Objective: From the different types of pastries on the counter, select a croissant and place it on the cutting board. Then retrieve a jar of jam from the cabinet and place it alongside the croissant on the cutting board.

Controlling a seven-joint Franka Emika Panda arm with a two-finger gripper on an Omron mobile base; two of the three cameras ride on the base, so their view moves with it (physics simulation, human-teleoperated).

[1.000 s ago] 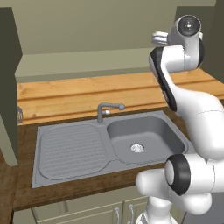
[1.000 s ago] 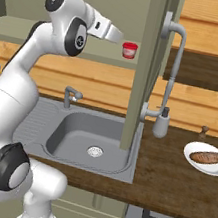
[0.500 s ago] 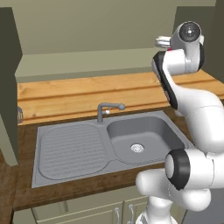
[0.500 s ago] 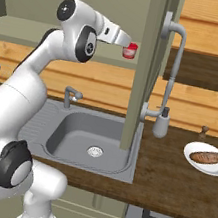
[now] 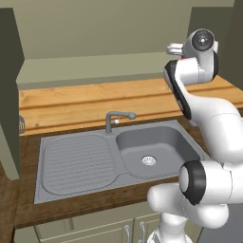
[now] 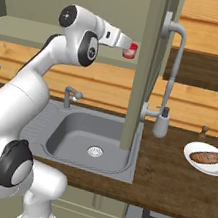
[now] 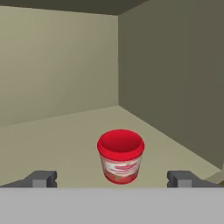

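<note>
The jar of jam, small, squat and red with a pale label band, stands upright on the pale grey-green shelf of the cabinet. My gripper is open, its fingertips wide apart on either side of the jar and just short of it. From the right base view the gripper reaches up into the cabinet and nearly touches the jar. A brown loaf-like pastry lies on a white plate. The croissant and the cutting board are out of view.
The cabinet's side wall stands close on the jar's right. An olive panel hangs beside the hand. Below are a grey sink, a small tap and the dark counter.
The arm has pushed the hand further into the cabinet towards the jar. The fingers have stayed wide open. The jar has not moved.
</note>
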